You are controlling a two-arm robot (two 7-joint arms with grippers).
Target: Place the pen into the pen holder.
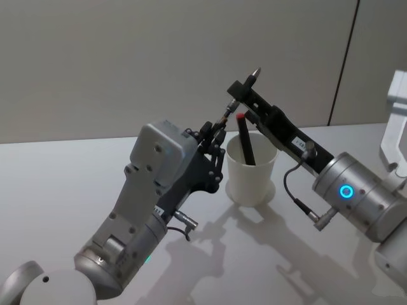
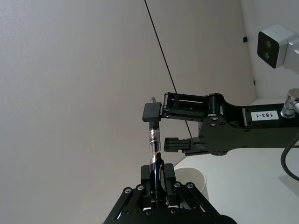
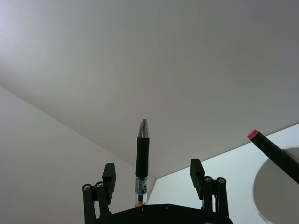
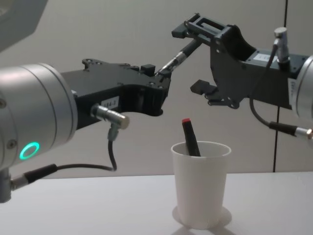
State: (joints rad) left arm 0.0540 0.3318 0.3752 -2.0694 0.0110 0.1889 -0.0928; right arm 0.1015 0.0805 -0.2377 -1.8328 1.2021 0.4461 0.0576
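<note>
Nearest the robot, the left gripper is pinched on the lower end of the pen. It holds the pen up in the air, slanting up and away toward the right arm. The pen is a clear-barrelled one with a dark rubber grip and a silver tip, and it is well off the table.

A little farther out, the right gripper reaches in from the robot's right. Its fingers are spread wide, one on each side of the upper barrel. In the left wrist view one pad sits against or just beside the pen (I cannot tell which), and the other stands clear.

Below and slightly right of this meeting point stands the pen holder, a white paper cup. A dark marker with a red cap already leans inside it. Behind everything is a plain grey wall.

This looks like a mid-air hand-over, so the order of moves matters most. The right claw should close squarely across the rubber grip, with the barrel centred between the pads, so the pen is not pushed sideways. The left should keep its pinch until that hold looks firm, because letting go too soon would drop the pen.

After that, the pen needs tipping closer to upright and carrying over the open part of the cup's mouth, clear of the leaning marker. It should go down gently, since a paper cup (light, narrow base) would probably tip if its rim were knocked.
</note>
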